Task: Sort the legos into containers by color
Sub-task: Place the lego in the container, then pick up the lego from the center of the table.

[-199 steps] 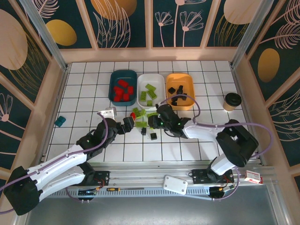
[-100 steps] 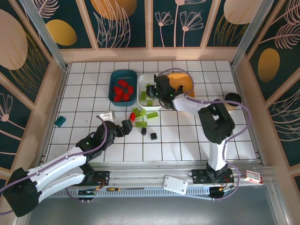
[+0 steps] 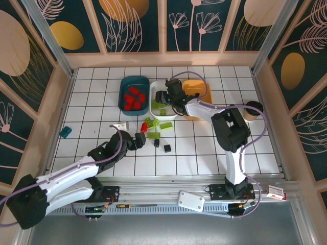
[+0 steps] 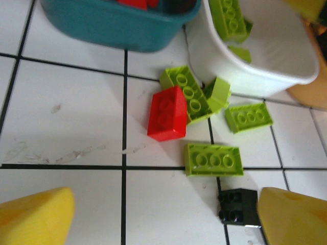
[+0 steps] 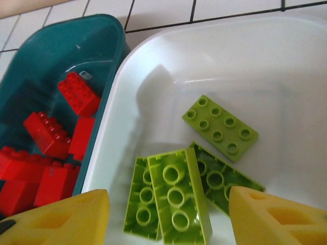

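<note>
- Top external view
  - left gripper (image 3: 139, 139): jaws apart, nothing between them; it hovers at the near edge of the loose pile on the table.
  - Loose legos: one red brick (image 3: 145, 125), several lime bricks (image 3: 166, 125) and two black bricks (image 3: 167, 148), all lying between the arms and the trays.
  - right gripper (image 3: 164, 97): low over the white tray (image 3: 164, 82), beyond the pile.
  - The teal tray (image 3: 121, 97) stands at the white tray's left and the orange tray (image 3: 202, 87) at its right.
  - The left arm is plainly the nearer one to the loose bricks.
- Left wrist view
  - The yellow fingers (image 4: 36, 217) stand wide and empty.
  - The red brick lies ahead of the claw, towards the teal tray, leaning on a lime brick (image 4: 186, 92).
  - Its long axis runs roughly away from the claw, so the jaws would probably close across its narrow width.
  - One black brick (image 4: 239, 205) sits just beside the right-hand finger.
- Right wrist view
  - The jaws are parted over the white tray.
  - A long lime brick (image 5: 176, 178) lies loose between them on other lime bricks, its long axis pointing away from the claw.
  - Red bricks (image 5: 76, 94) fill the teal tray alongside.
</note>
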Controlling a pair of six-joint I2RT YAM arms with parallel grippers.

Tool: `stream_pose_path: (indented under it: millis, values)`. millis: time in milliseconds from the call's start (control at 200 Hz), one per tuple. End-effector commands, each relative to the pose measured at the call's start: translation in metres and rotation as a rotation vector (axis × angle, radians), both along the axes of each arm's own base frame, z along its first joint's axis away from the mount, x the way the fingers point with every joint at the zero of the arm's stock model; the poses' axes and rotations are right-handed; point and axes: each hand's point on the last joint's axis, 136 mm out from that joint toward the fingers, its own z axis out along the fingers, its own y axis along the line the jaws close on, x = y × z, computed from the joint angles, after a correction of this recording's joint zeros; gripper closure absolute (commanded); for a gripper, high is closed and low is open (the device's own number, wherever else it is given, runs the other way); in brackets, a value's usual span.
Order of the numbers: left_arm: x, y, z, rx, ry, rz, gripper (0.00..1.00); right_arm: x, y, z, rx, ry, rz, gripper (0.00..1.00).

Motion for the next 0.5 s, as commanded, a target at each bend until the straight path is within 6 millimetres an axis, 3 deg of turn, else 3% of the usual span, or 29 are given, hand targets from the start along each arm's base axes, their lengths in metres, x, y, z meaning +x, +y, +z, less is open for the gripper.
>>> stream_pose_path:
  millis: [0, 190, 495]
  values:
    - [0.012, -0.020, 0.009, 0.044, -0.007, -0.079, 0.16, -0.021, 0.001, 0.043, 0.056, -0.080, 0.024, 0.37]
    - [0.028, -0.046, -0.004, 0.038, 0.070, -0.194, 0.20, -0.056, -0.013, 0.038, 0.065, -0.060, 0.028, 0.37]
    - [0.062, -0.035, -0.036, 0.080, 0.136, -0.146, 0.36, -0.085, -0.034, 0.042, 0.097, -0.065, 0.012, 0.37]
